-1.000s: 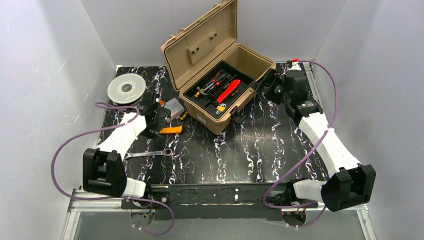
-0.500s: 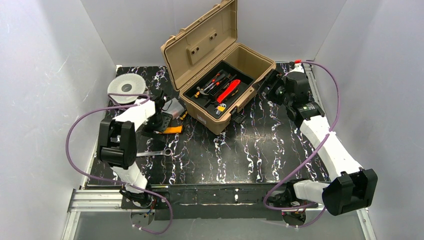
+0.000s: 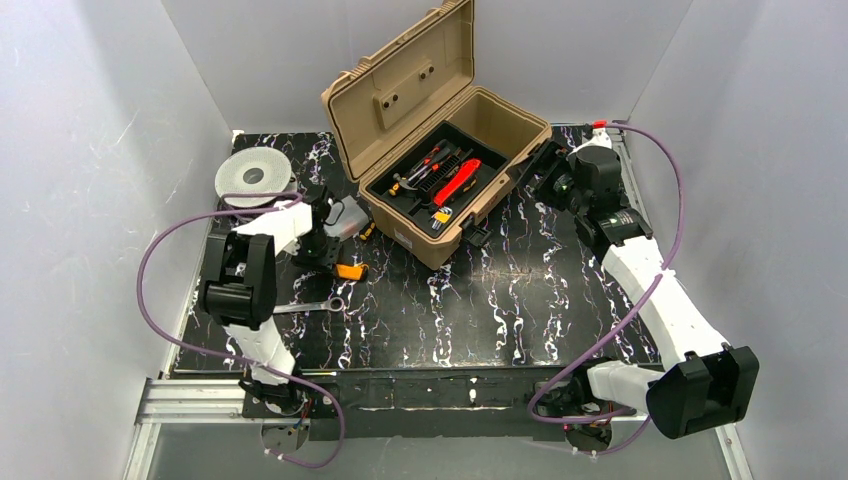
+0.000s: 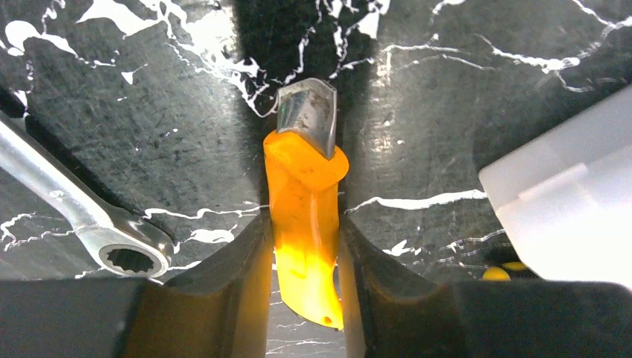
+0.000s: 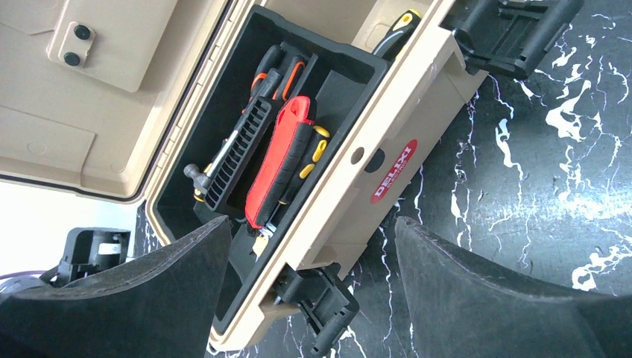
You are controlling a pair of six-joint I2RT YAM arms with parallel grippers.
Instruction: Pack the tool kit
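Bright, even light comes from above. Shadows on the table (image 3: 520, 300) are soft and small. The orange tool (image 4: 305, 201) shines with glare low down. Up close, the black fingers (image 5: 112, 298) look blurry. The top view is clear.

My left arm has folded up on itself, elbow raised, and its left gripper (image 4: 305, 250) has come down around the orange-handled tool (image 4: 305, 216) left of the toolbox (image 3: 440, 235), nudging it slightly nearer me. My right gripper (image 3: 550, 178) has stayed beside the toolbox.
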